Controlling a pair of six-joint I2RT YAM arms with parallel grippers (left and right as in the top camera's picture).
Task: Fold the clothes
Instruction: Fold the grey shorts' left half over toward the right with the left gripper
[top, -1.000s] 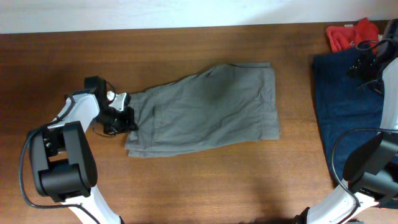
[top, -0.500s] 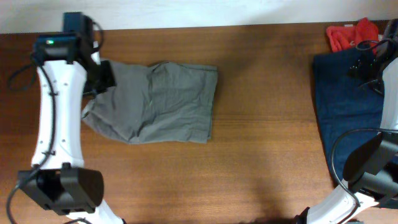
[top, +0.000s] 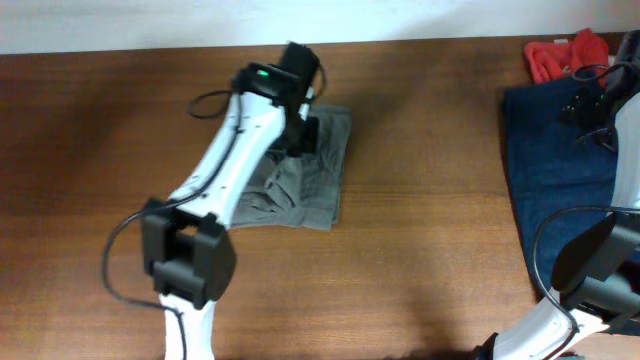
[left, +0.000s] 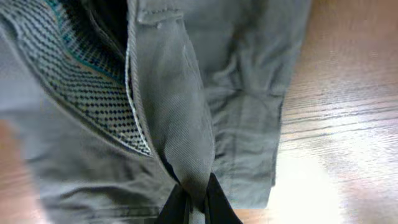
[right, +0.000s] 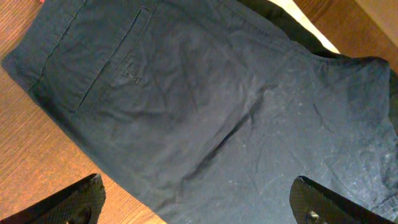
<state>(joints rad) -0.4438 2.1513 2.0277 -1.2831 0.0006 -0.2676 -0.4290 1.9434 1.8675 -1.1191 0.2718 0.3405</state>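
Observation:
The grey-taupe shorts lie bunched on the wooden table at centre, partly under my left arm. My left gripper is shut on a fold of the grey shorts and holds it over the garment's far right part; the patterned inner waistband shows in the left wrist view. My right gripper is open and empty, hovering above the navy blue shorts, which lie at the table's right edge. A red garment sits at the far right corner.
The wooden table spans the view. My left arm's base stands at the front left, the right arm's base at the front right. A white wall edge runs along the back.
My left gripper has carried the held end of the grey shorts from the far left across to the right, doubling the garment over itself. The right arm has not moved.

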